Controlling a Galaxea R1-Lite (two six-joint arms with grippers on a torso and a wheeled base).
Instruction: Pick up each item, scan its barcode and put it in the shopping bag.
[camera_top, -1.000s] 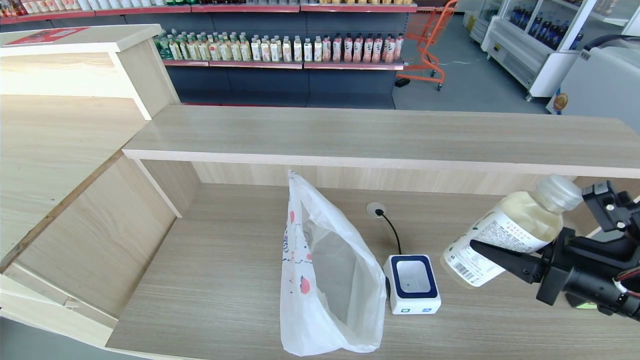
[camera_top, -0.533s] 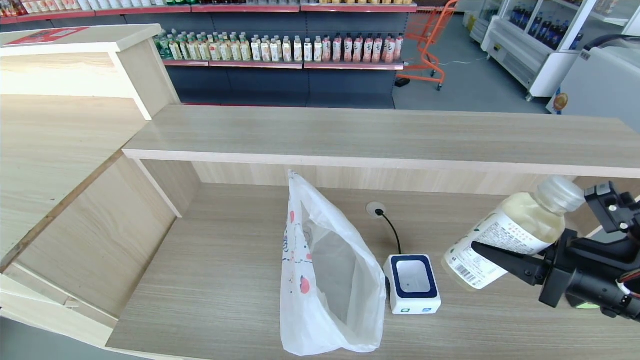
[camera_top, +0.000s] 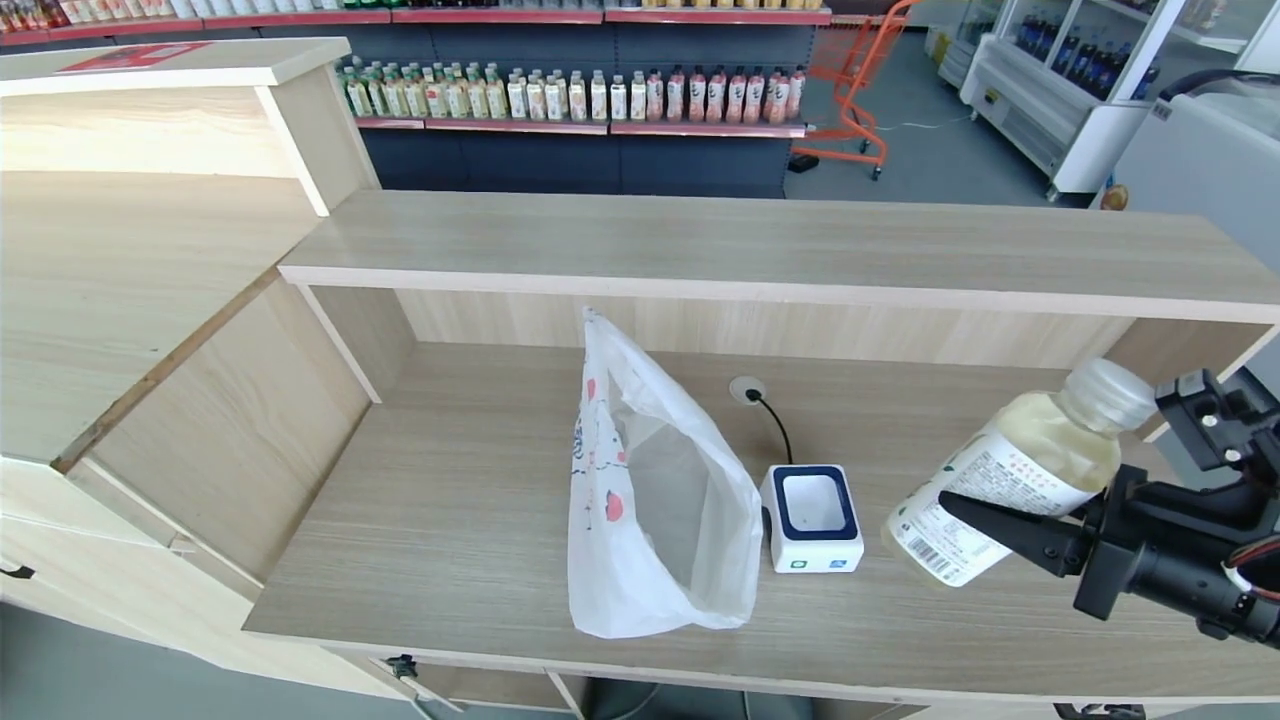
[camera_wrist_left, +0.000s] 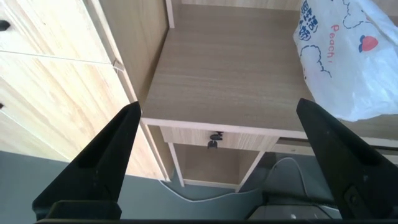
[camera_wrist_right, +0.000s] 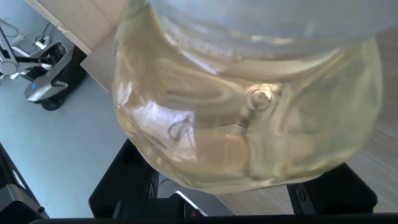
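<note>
My right gripper (camera_top: 985, 492) is shut on a bottle (camera_top: 1040, 450) of pale yellow drink with a white label and a clear cap. It holds the bottle tilted above the counter, just right of the scanner (camera_top: 811, 517), barcode end low and toward the scanner. In the right wrist view the bottle (camera_wrist_right: 249, 112) sits close against the camera. The white shopping bag (camera_top: 650, 500) stands open beside the scanner's left side. My left gripper (camera_wrist_left: 214, 162) hangs open and holds nothing, high above the counter's level near its front edge, with the bag (camera_wrist_left: 342, 56) beyond it.
A black cable (camera_top: 775, 430) runs from the scanner to a grommet in the counter (camera_top: 450, 520). A raised ledge (camera_top: 760, 250) walls the back and a wooden panel (camera_top: 230, 420) closes the left side. Bare counter lies left of the bag.
The head camera has shifted, so the whole picture moved and the counter's front edge now shows. The bottle stays held in my right gripper beside the scanner.
</note>
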